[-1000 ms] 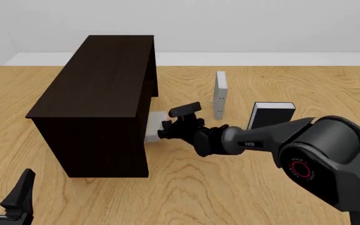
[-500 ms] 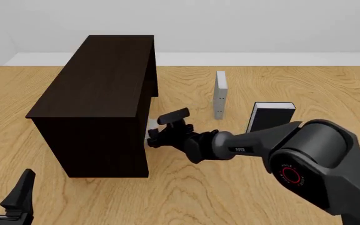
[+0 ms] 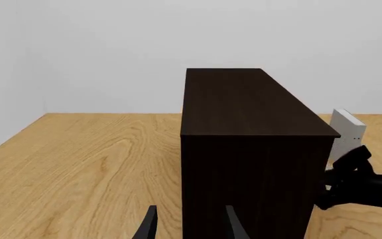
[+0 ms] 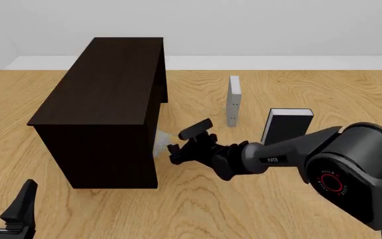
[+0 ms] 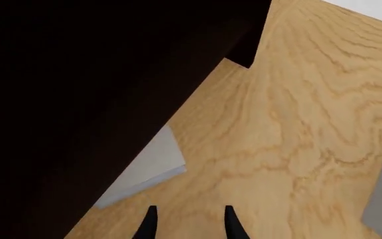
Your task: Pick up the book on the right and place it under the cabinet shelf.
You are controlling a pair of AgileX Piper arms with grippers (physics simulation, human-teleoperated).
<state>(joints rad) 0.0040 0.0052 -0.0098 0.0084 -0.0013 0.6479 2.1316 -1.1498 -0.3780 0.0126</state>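
Front view. A large, dark brown, box-shaped wooden cabinet (image 4: 105, 109) stands on the light wood-grain worktop (image 4: 257, 209), at the left of centre. The right arm reaches in from the lower right; its black right hand (image 4: 177, 145) sits just beside the cabinet's open right side, low and near the worktop. A plain light grey hardcover book (image 4: 159, 142) lies flat at the foot of that opening, with only a small pale part showing between the cabinet wall and the hand. From this view I cannot tell whether the hand's fingers touch the book. Further right, a thin grey-white book (image 4: 234, 101) stands upright, and a black-covered book with white pages (image 4: 286, 125) stands near it, partly behind the right arm. The left hand (image 4: 5, 209) is at the lower left corner, well apart from the cabinet, its two fingers spread wide with nothing between them.

Left wrist view. The cabinet (image 3: 250, 149) fills the centre. The two fingertips (image 3: 148, 229) of the left hand show at the frame edge, apart and empty. The right arm's hand (image 3: 350, 172) appears beside the cabinet, and the thin grey-white book (image 3: 347, 130) stands behind it.

Right wrist view. The dark cabinet (image 5: 91, 99) covers most of the frame. The grey book (image 5: 147, 167) lies flat on the worktop, mostly under the cabinet, one corner protruding. The right hand's fingertips (image 5: 149, 226) are apart, clear of the book, holding nothing.
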